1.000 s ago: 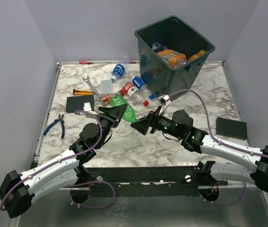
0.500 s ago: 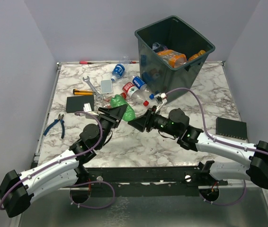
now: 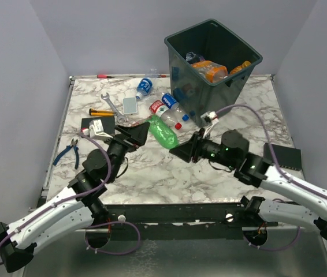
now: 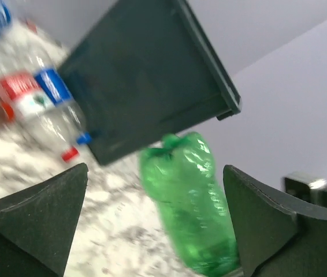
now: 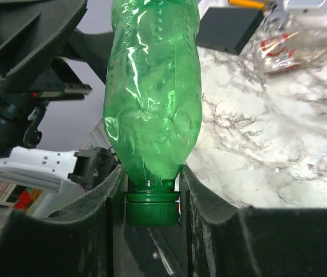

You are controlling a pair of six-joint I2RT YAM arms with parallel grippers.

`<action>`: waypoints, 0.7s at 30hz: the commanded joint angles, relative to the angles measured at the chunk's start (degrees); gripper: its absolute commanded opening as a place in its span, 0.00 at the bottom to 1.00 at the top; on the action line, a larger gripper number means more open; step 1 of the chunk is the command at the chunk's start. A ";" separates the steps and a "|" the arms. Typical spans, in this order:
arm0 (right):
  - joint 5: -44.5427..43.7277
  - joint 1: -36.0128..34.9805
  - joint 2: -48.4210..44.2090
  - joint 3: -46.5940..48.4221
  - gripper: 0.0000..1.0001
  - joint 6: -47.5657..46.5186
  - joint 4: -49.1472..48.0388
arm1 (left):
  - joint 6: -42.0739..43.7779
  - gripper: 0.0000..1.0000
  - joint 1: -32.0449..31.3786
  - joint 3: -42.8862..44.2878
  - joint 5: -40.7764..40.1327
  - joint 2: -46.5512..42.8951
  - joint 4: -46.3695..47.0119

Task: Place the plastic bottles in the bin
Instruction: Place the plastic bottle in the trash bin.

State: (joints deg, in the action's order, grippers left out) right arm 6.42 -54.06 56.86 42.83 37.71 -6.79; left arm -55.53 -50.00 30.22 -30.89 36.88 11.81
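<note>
A crumpled green plastic bottle [image 3: 162, 131] hangs above the table's middle, held by its neck and cap. My right gripper [image 3: 178, 150] is shut on that neck [image 5: 151, 186], with the body [image 5: 155, 86] sticking out past the fingers. My left gripper [image 3: 136, 134] stands open just left of the bottle [image 4: 189, 202], its jaws wide on either side and not touching it. Clear bottles with red [image 3: 159, 108] and blue [image 3: 172, 103] labels lie in front of the bin [image 3: 189, 30]. A blue bottle [image 3: 144, 86] lies further back. Orange bottles [image 3: 210, 70] lie inside the bin.
A wrench [image 3: 111, 104], a grey slab [image 3: 130, 104] and an orange-handled tool [image 3: 101, 112] lie at the back left. A black slab [image 3: 97, 126] and blue pliers [image 3: 68, 151] sit left of my left arm. Another black slab [image 3: 282, 156] lies at the right edge.
My right gripper closed on the green bottle's neck and carried it a little right. My left gripper let go, opened wide and drew back to the left.
</note>
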 commanded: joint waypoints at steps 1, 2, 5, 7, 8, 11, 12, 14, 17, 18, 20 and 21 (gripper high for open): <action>-5.97 -0.25 -7.82 11.51 0.00 -8.98 31.15 | 32.33 0.99 -0.05 7.97 -1.81 -5.14 -9.21; -7.83 -0.25 -8.59 13.92 0.00 -9.70 35.92 | 39.19 0.99 -0.03 9.78 1.43 -5.30 -10.02; -8.61 -0.26 -8.72 20.19 0.00 -11.16 48.74 | 60.53 0.99 -0.02 17.96 16.72 -1.93 -20.67; -7.45 -0.25 -7.75 22.96 0.00 -11.78 54.64 | 70.90 0.99 -0.06 22.90 24.91 2.36 -29.38; -6.99 -0.25 -6.78 24.02 0.00 -11.86 56.90 | 74.54 0.99 -0.06 23.86 27.19 4.14 -31.94; -6.77 -0.25 -3.96 27.07 0.00 -13.13 62.01 | 87.75 0.99 -0.11 22.36 30.87 7.39 -34.75; -6.77 -0.25 -3.32 27.96 0.00 -13.57 63.10 | 91.01 0.99 -0.11 21.77 30.65 8.23 -34.63; -6.77 -0.25 -2.27 29.73 0.00 -14.67 64.35 | 96.22 0.99 -0.18 21.72 28.63 9.93 -34.73; -5.12 -0.28 -0.78 31.63 0.00 -17.03 64.76 | 101.81 0.99 -0.31 22.59 30.65 11.03 -34.59; -4.70 -0.30 0.14 32.31 0.00 -17.88 64.83 | 102.86 0.99 -0.39 23.25 31.94 11.59 -34.66; -4.79 -0.25 2.27 33.90 0.00 -19.69 65.61 | 103.94 0.99 -1.17 24.93 33.33 12.98 -34.88; -5.34 -0.25 3.32 34.69 0.00 -20.45 66.04 | 104.26 0.99 -1.83 25.65 33.87 13.51 -34.96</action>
State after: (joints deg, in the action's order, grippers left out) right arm 0.78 -54.06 57.95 73.14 22.17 55.53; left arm 39.07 -50.09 51.83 -2.59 49.74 -22.31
